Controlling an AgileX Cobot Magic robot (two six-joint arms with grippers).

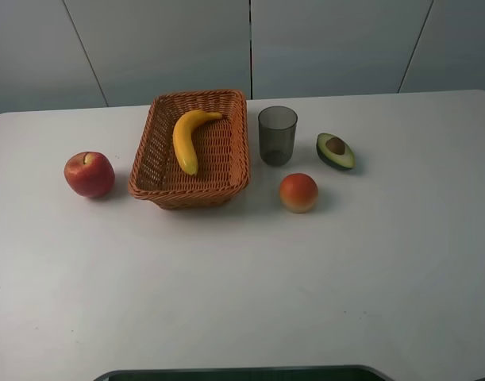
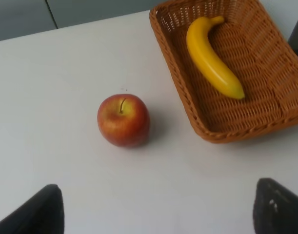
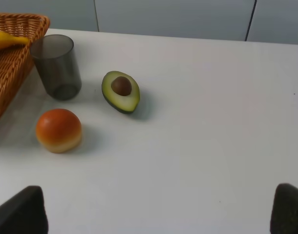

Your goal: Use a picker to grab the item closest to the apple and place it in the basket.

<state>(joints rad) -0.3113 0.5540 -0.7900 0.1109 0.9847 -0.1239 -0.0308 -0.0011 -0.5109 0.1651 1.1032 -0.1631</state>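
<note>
The banana [image 1: 186,139] lies inside the basket [image 1: 147,171], upper centre of the overhead frame, long axis running from stem at upper right down to its tip. The apple [image 1: 89,174] sits left of the basket. Both grippers' fingers [image 2: 34,212] [image 3: 22,210] stand wide apart, empty. No writing is legible.

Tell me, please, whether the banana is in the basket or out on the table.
In. The banana lies on the woven floor of the basket, enclosed by its walls; the left wrist view shows the same.

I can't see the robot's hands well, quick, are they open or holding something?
Left gripper: open, fingers wide apart, holding nothing.
Right gripper: open, holding nothing.
</note>
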